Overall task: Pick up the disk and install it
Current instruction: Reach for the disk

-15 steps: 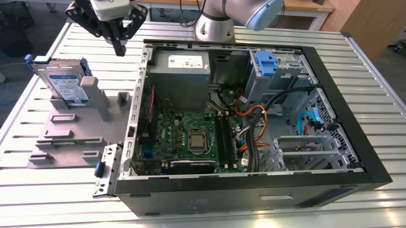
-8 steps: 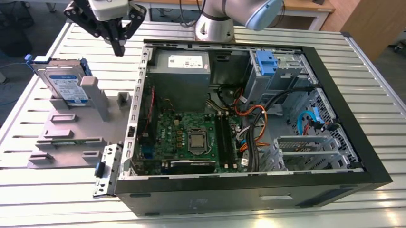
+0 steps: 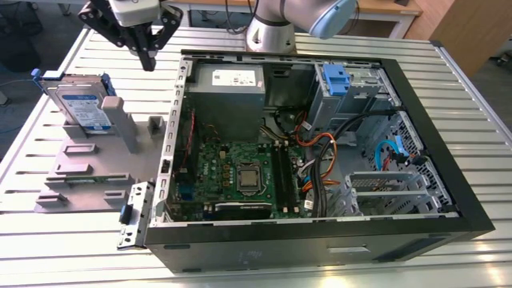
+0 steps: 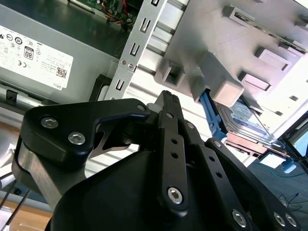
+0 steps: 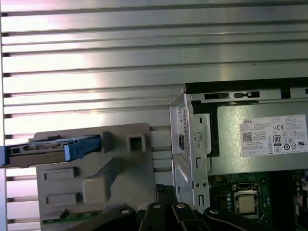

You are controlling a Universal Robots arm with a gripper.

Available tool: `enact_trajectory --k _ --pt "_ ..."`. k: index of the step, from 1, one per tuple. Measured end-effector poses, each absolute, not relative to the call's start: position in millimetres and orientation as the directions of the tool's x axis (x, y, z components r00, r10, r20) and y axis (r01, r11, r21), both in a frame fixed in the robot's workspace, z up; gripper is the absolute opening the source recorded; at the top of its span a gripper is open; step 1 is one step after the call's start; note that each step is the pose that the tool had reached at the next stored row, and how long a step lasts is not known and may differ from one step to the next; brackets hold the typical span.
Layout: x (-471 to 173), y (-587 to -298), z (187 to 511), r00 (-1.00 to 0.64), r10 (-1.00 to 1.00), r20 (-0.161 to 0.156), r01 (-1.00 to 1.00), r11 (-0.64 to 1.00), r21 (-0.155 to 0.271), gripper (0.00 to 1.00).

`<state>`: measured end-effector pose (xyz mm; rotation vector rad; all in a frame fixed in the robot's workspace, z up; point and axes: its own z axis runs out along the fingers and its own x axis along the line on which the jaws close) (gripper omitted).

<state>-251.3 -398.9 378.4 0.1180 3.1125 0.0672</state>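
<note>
Hanging near one disk point(image 3: 83, 108): one closed tool point(image 3: 148, 62).

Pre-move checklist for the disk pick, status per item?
1. Disk standing on edge in the grey holder: ok.
2. Gripper empty and apart from the disk: ok.
3. Gripper open: not ok, it is shut.
4. Computer case side open: ok.
5. Drive bay free of cables: cannot tell.
</note>
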Motion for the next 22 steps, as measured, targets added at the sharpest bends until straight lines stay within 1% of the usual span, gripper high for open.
enact_trajectory --k 22 --pt "-259.1 -398.9 377.8 -0.997 0.076 -0.025 0.075 0.996 0.044 0.11"
